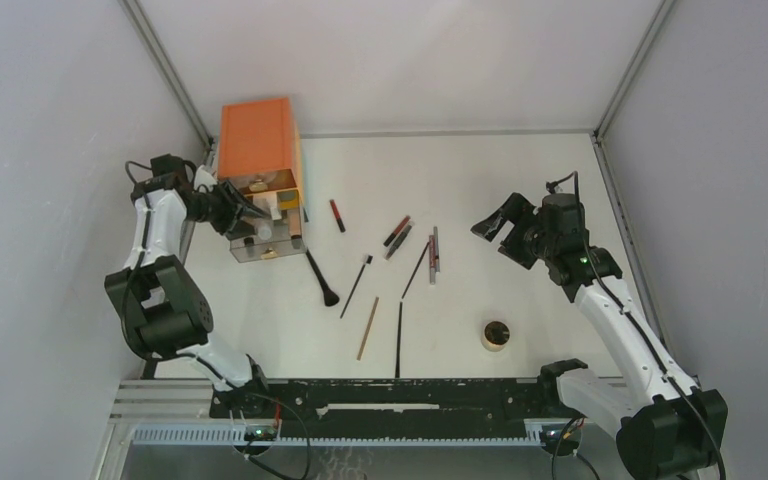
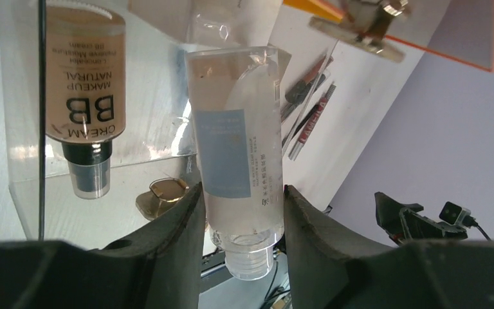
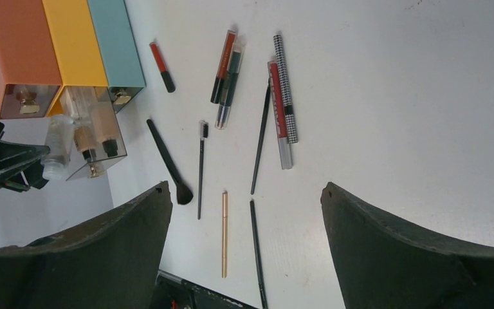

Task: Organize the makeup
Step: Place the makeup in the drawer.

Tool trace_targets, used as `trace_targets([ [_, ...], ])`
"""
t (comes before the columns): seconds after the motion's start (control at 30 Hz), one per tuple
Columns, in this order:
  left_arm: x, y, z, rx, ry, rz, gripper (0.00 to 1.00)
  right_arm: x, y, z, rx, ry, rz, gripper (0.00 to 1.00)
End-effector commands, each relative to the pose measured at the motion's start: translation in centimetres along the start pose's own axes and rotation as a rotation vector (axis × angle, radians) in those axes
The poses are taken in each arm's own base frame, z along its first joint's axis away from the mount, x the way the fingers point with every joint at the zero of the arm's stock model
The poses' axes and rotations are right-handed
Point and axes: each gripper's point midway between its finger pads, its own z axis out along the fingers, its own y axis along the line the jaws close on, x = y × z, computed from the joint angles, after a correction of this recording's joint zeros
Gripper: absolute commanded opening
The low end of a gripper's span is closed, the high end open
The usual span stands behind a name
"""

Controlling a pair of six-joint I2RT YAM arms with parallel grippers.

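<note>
My left gripper (image 2: 241,206) is shut on a clear tube (image 2: 235,154) with a pale blue label, cap toward the camera. It holds the tube at the pulled-out clear drawer (image 1: 265,240) of the orange box (image 1: 257,145); I cannot tell whether the tube is inside. A tan BB cream tube (image 2: 85,96) lies in the drawer. My right gripper (image 3: 244,188) is open and empty above the table, at the right in the top view (image 1: 495,225). To its left lie a wooden pencil (image 3: 224,235), a black pencil (image 3: 256,248), a black brush (image 3: 170,164) and red and black pencils (image 3: 222,67).
A round tan compact (image 1: 496,335) sits near the front right. A short red pencil (image 1: 337,215) lies beside the box. Grey walls close in the table on three sides. A black rail (image 1: 400,395) runs along the near edge.
</note>
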Motion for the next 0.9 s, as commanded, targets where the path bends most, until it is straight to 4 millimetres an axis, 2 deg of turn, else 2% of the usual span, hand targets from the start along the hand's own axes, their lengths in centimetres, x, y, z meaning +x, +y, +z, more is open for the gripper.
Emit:
trace_targets([
  [0.0, -1.9, -2.3, -1.0, 0.054, -0.028, 0.055, 0.01, -0.6, 1.0, -0.4, -0.035, -0.034, -0.004, 0.92],
  [0.13, -1.3, -2.7, -0.4, 0.112, 0.075, 0.038, 0.01, -0.6, 1.1, -0.5, -0.036, -0.036, -0.008, 0.92],
  [0.4, -0.7, -1.4, -1.2, 0.029, 0.021, 0.081, 0.00, -0.4, 0.9, -0.4, -0.034, -0.032, -0.010, 0.92],
  [0.67, -1.4, -0.3, 0.4, 0.012, 0.082, 0.049, 0.01, -0.4, 1.2, -0.4, -0.047, -0.030, -0.010, 0.92],
  [0.8, -2.1, 0.5, 1.0, -0.025, 0.073, 0.042, 0.05, -0.3, 0.9, -0.6, -0.034, -0.029, -0.011, 0.92],
  [0.87, -2.4, 1.0, 1.1, -0.050, 0.068, 0.042, 0.13, -0.2, 0.8, -0.6, -0.029, -0.030, -0.012, 0.92],
])
